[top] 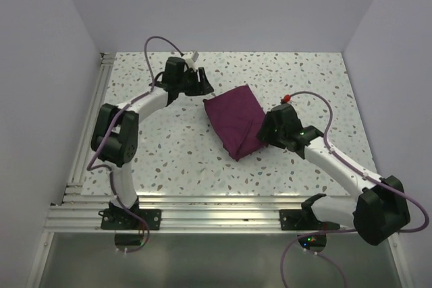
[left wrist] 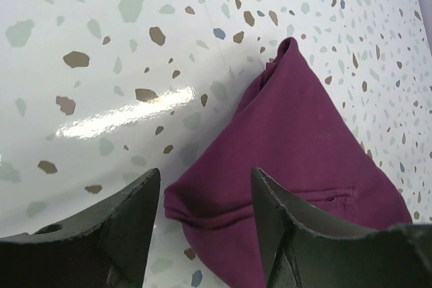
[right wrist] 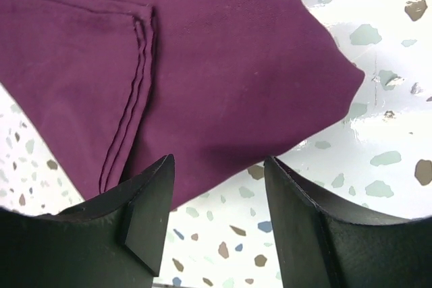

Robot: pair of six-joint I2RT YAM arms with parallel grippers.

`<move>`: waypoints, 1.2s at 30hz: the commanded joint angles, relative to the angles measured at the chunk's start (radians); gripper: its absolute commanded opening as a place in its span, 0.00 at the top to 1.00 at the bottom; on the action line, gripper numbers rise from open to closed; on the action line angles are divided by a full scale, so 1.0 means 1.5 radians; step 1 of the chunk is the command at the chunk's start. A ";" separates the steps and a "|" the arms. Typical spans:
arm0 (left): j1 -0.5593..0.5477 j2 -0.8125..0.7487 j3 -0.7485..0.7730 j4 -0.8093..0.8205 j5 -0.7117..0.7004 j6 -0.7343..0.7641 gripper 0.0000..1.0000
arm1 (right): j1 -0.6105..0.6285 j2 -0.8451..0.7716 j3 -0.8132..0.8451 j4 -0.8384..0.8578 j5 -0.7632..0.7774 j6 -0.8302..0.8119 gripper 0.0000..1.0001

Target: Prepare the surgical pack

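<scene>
The surgical pack (top: 235, 121) is a plum-maroon fabric bundle, folded into a slanted rectangle in the middle of the speckled table. My left gripper (top: 204, 88) hovers at its far left corner, jaws open; in the left wrist view a rumpled corner of the pack (left wrist: 297, 146) lies between and beyond the open gripper (left wrist: 206, 197). My right gripper (top: 263, 130) sits at the pack's right edge. Its wrist view shows the pack (right wrist: 202, 65), with a stitched hem, just past the open right gripper (right wrist: 219, 183), and bare table between the fingertips.
White walls enclose the speckled table (top: 169, 153) on three sides. An aluminium rail frame (top: 202, 210) runs along the near edge and up the left side. A small red item (top: 286, 98) is mounted on the right gripper.
</scene>
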 commanded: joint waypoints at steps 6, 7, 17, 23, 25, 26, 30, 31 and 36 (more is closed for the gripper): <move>-0.020 0.120 0.080 0.104 0.093 0.006 0.41 | -0.008 0.069 -0.002 0.058 0.027 0.039 0.43; -0.027 0.129 0.090 0.104 0.096 0.004 0.42 | -0.008 0.074 -0.007 0.062 0.024 0.042 0.44; -0.045 0.059 -0.112 0.214 0.015 -0.033 0.98 | -0.041 0.111 -0.050 0.095 -0.005 0.046 0.83; -0.047 -0.098 -0.311 0.266 -0.106 -0.082 1.00 | -0.117 0.164 0.006 0.113 -0.058 -0.013 0.98; -0.060 -0.142 -0.387 0.270 -0.165 -0.122 1.00 | -0.122 0.209 0.042 0.111 -0.074 -0.029 0.98; -0.070 -0.186 -0.414 0.281 -0.181 -0.137 1.00 | -0.123 0.228 0.084 0.112 -0.083 -0.043 0.99; -0.181 -0.321 -0.582 0.294 -0.335 -0.237 0.97 | -0.124 0.344 0.198 0.112 -0.130 -0.060 1.00; -0.201 -0.349 -0.609 0.293 -0.381 -0.256 0.96 | -0.123 0.382 0.222 0.112 -0.138 -0.062 1.00; -0.272 -0.508 -0.734 0.218 -0.450 -0.350 0.83 | -0.125 0.459 0.356 0.093 -0.161 -0.098 0.90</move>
